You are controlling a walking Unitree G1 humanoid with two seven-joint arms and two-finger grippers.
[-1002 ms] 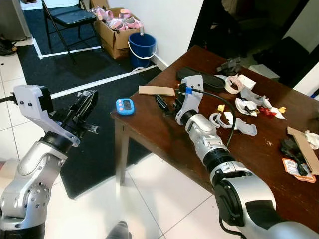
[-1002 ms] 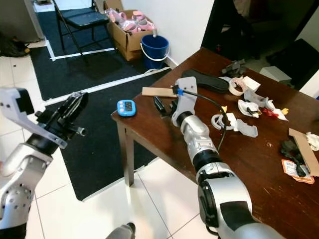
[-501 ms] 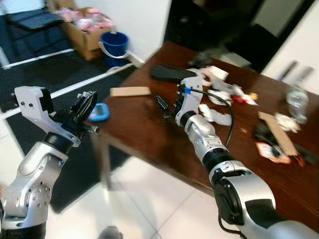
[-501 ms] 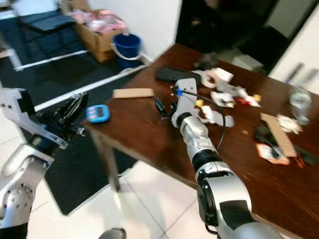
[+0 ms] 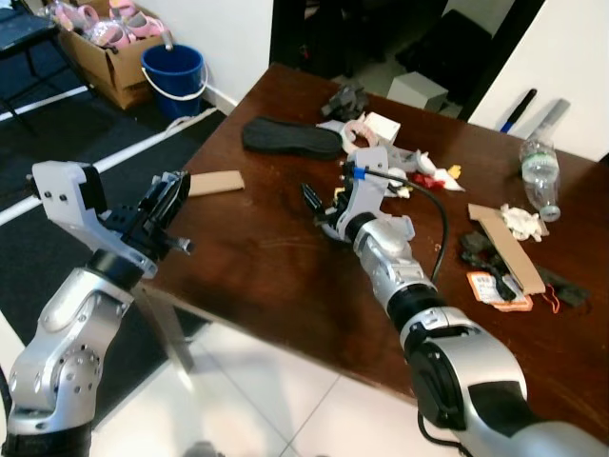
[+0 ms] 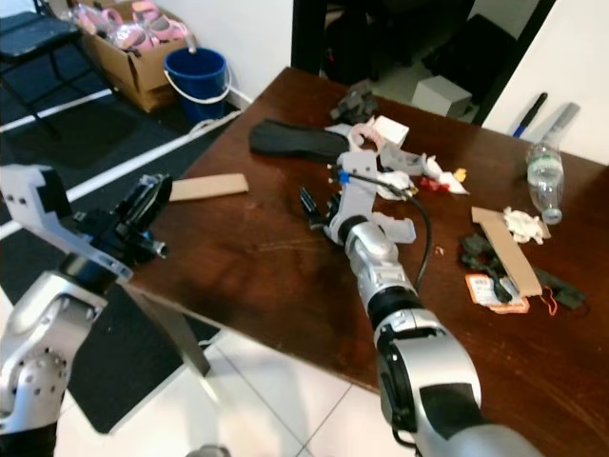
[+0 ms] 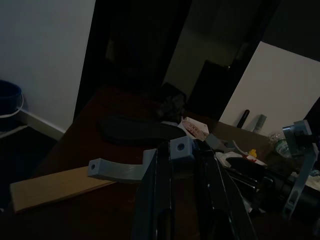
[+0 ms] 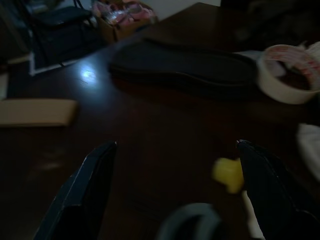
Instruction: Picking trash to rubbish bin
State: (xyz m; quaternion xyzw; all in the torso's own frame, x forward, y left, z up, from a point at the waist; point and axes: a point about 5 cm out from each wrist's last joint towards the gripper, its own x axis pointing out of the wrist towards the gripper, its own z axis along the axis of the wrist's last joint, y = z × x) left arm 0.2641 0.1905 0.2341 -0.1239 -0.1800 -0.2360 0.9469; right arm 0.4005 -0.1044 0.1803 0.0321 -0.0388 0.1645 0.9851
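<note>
Trash: one insole (image 5: 290, 138), one bottle (image 5: 540, 171), two cardboard strips (image 5: 215, 182).

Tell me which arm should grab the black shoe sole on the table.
Right. The right gripper hangs open over the table, nearest the shoe sole; the left gripper is off the table's edge.

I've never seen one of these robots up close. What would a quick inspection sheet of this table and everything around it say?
Surface: dark wooden table, littered on its far half.
Job's things: cardboard strips, crumpled paper, plastic bottle, orange packet; no rubbish bin identified.
Clutter: black shoe insole, tape roll, small yellow piece.
Grippers: right gripper open, low over the table near the insole; left gripper raised at the table's near corner, fingers close together.
Cables: black cable along the right arm.
Surroundings: blue bucket, cardboard box, dark mat.
</note>
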